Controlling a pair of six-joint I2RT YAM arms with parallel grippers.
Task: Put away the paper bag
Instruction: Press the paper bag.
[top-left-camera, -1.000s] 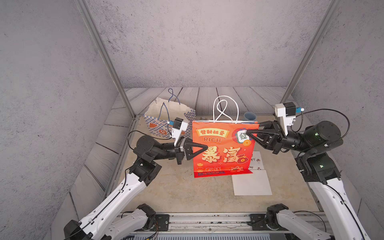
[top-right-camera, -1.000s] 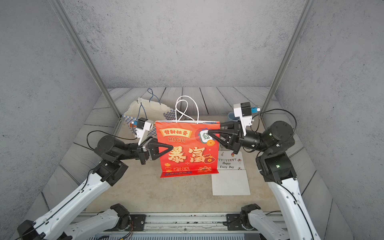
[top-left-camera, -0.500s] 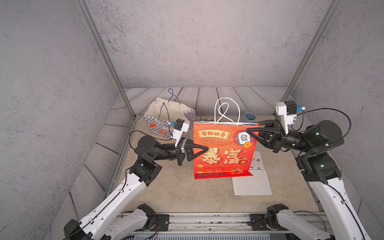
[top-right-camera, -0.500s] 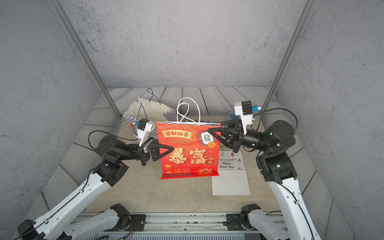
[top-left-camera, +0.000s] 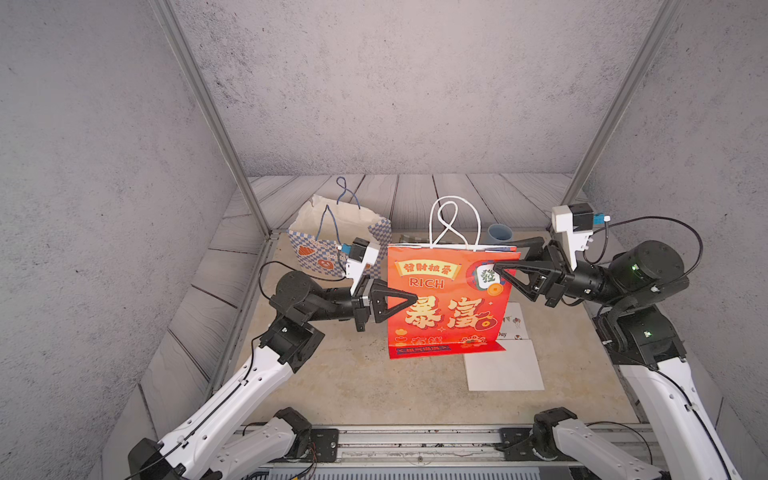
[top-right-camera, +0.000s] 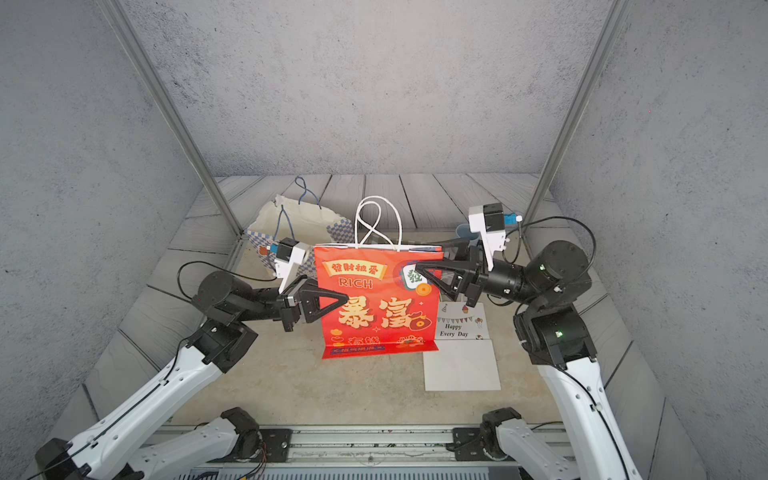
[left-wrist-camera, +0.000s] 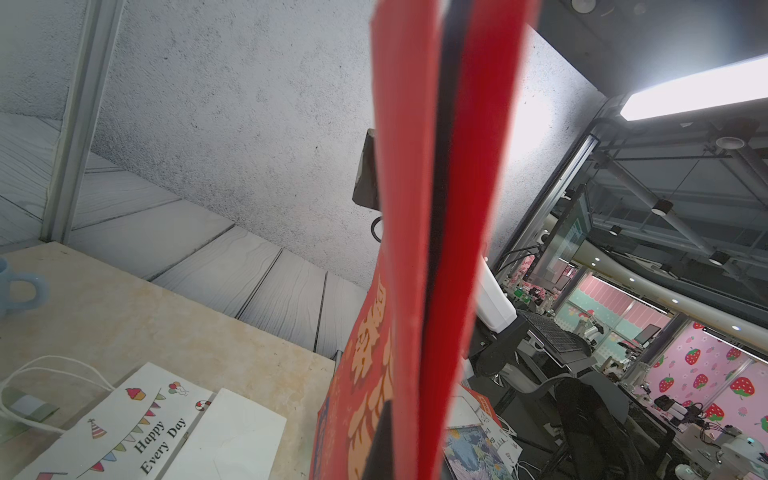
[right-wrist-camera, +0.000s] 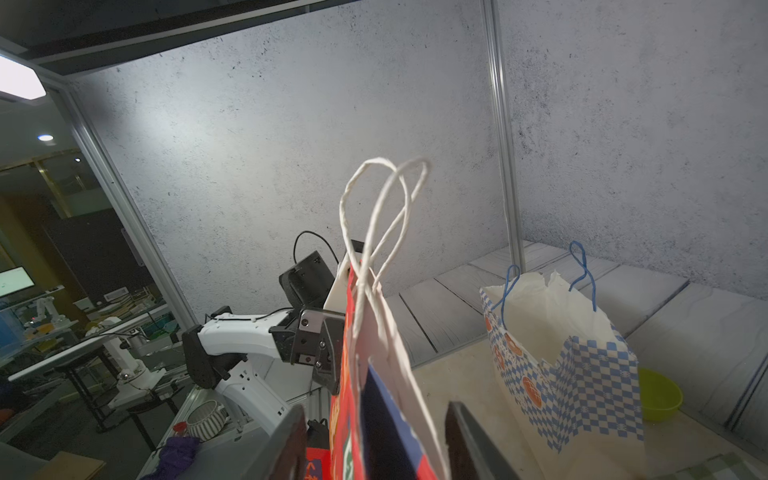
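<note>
Tabletop (top-left-camera: 353, 386) | red paper bag (top-left-camera: 449, 307) upright | left tool (top-left-camera: 411, 299) pinching it | right tool (top-left-camera: 505, 257) parted

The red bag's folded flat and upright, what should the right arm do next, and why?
Probably back the right gripper off the top corner of the red bag. Its jaws stand open either side of the paper, gripping nothing, while the left gripper, shut on the opposite edge, holds the bag upright; the left could then lay it down.

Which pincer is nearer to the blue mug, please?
Right. The right pincer straddles one edge of the red bag, just in front of the blue mug; the left pincer grips the opposite edge, farther away.
</note>
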